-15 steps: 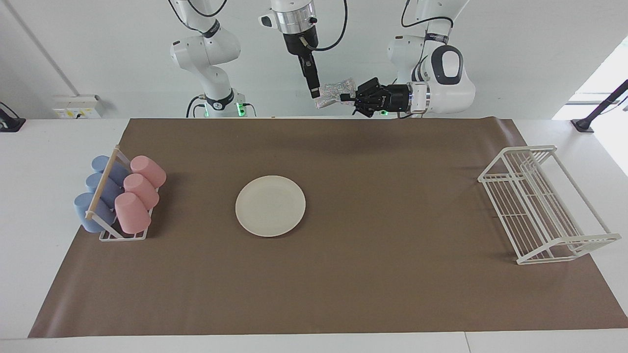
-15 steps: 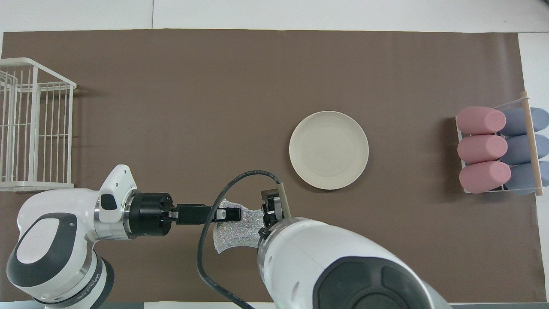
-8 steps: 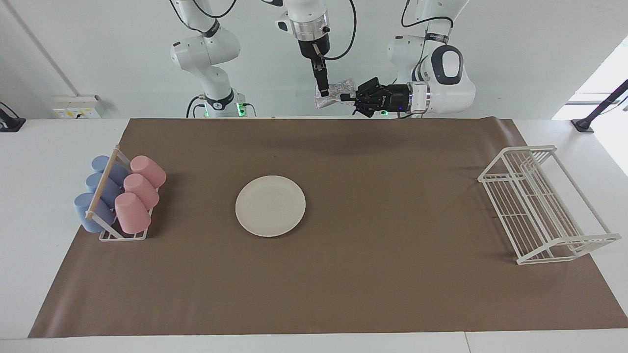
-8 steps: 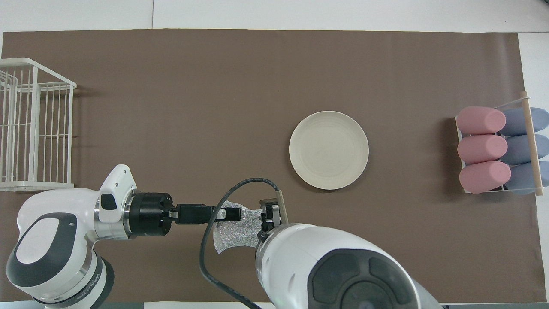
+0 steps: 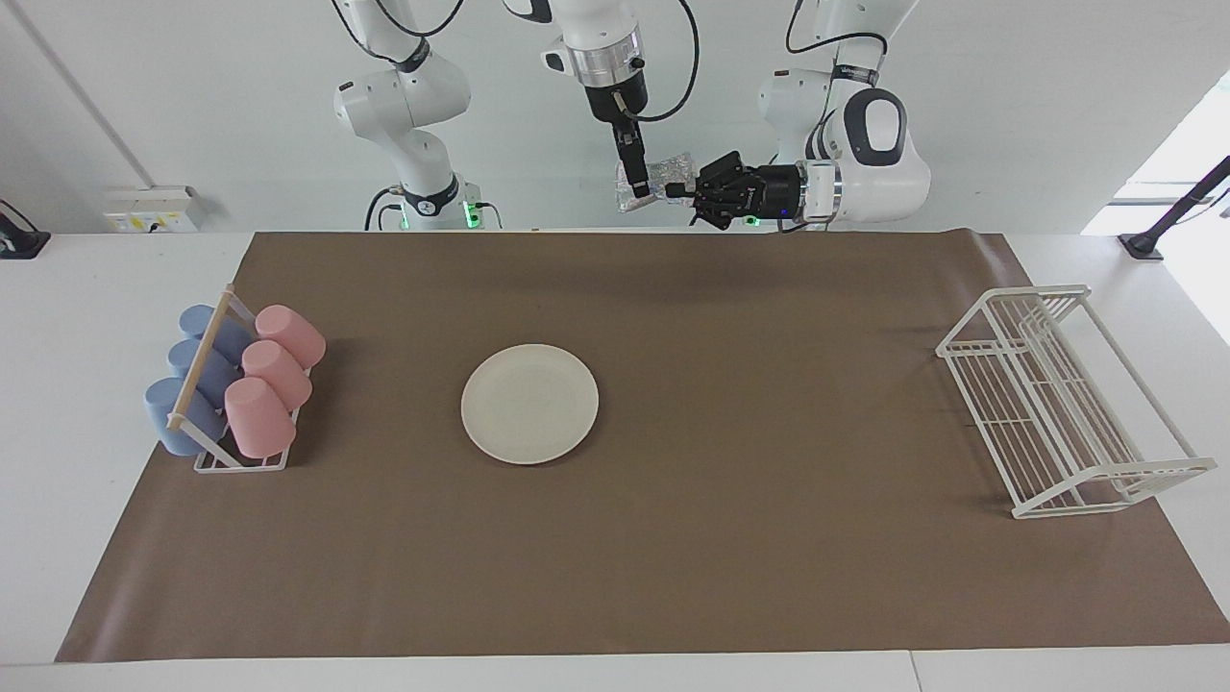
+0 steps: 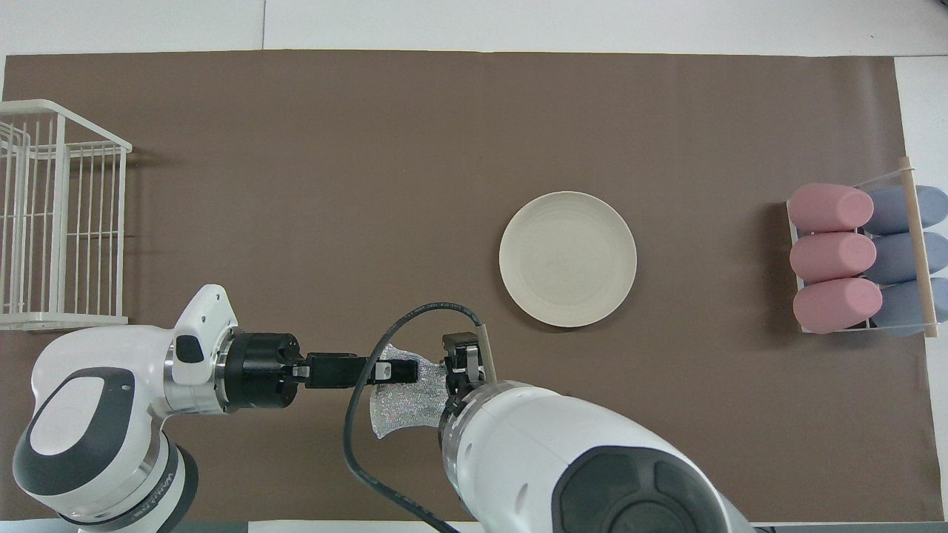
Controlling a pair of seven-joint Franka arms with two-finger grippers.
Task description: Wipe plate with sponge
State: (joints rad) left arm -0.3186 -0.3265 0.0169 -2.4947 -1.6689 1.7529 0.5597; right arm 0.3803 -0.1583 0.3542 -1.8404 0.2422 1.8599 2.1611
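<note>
Table (image 5: pixel 58 317): white, under a brown mat (image 5: pixel 769 404) | Plate (image 5: pixel 529 404): lay flat mid-mat | Cup rack (image 5: pixel 231 394): stood at the right arm's end, holding pink and blue cups | Wire rack (image 5: pixel 1057 404): sat at the left arm's end

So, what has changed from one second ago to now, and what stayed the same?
The right end effector, open beside the sponge, sank a little and shifted slightly toward the left arm's end; it has not taken hold. The left end effector stayed shut on the sponge, up in the air over the mat's edge by the robots. The plate, the cups and the wire rack did not move.
</note>
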